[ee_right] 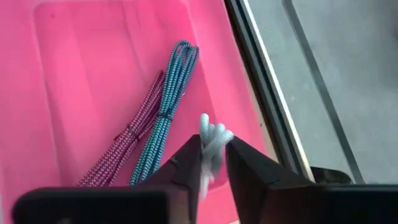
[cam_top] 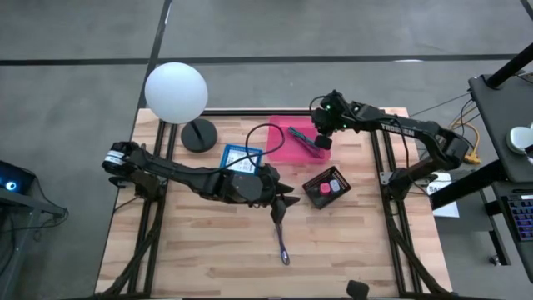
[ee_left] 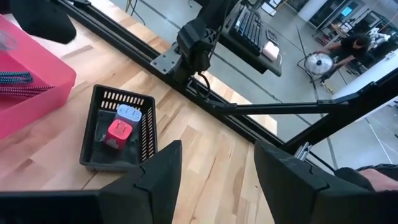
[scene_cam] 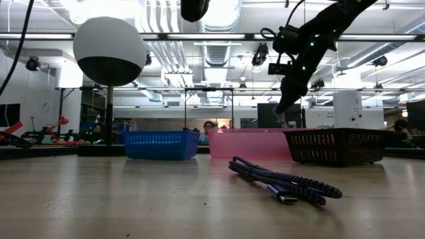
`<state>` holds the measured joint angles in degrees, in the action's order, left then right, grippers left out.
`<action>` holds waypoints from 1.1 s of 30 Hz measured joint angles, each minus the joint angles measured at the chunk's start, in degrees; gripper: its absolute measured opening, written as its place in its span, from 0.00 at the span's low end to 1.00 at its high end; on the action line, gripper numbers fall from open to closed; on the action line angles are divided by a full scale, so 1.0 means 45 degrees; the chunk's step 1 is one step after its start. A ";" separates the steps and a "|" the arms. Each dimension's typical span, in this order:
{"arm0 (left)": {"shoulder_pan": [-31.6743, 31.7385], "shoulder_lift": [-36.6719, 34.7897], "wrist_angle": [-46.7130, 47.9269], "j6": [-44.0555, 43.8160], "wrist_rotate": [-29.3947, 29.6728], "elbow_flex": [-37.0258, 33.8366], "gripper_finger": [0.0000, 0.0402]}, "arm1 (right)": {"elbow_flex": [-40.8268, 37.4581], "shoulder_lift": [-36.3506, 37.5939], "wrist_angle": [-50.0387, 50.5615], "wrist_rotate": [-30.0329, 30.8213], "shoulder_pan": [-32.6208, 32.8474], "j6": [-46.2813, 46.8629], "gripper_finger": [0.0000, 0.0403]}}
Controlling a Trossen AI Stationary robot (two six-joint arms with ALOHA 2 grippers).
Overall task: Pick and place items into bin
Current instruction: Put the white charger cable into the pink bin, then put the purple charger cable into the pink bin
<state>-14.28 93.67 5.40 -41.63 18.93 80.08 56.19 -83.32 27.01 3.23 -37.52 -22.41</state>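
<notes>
A bundled white cable [ee_right: 212,146] is pinched between the fingers of the right hand [ee_right: 213,163], which is held above the pink bin [ee_right: 81,74]. Below it, a teal cable [ee_right: 163,118] and a maroon cable [ee_right: 127,140] lie inside. The left hand [ee_left: 214,165] is half open over the counter [cam_top: 208,250], beside a purple cable [cam_top: 281,237].

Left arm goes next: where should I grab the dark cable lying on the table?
Grip the dark cable mid-bundle, straight down from above, left gripper fingers across its narrow width: it lies flat, folded long and thin.
</notes>
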 joint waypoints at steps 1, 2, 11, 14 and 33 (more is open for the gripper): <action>0.0000 0.0000 -0.0002 0.0000 -0.0002 -0.0001 0.46 | 0.0135 -0.0014 0.0094 -0.0004 0.0000 -0.0015 0.15; 0.0000 0.0000 -0.0002 0.0007 0.0001 -0.0001 0.46 | 0.0260 -0.0022 0.0283 -0.0007 0.0000 -0.0021 0.18; 0.0015 0.0000 -0.0027 0.0049 -0.0002 -0.0101 0.46 | 0.1892 0.0075 0.1752 -0.0012 0.0000 0.1412 0.40; 0.0012 0.0000 0.0000 0.0053 -0.0016 -0.0198 0.46 | 0.2752 0.0091 0.3038 -0.0061 0.0000 0.2186 0.42; 0.0005 0.1294 0.0363 -0.5624 -0.1583 -0.0220 0.46 | 0.1898 0.5536 0.4500 -0.0483 0.0010 0.3661 0.34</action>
<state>-14.26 99.49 7.03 -66.93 11.81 79.09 64.73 -58.41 47.26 1.06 -37.47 -5.93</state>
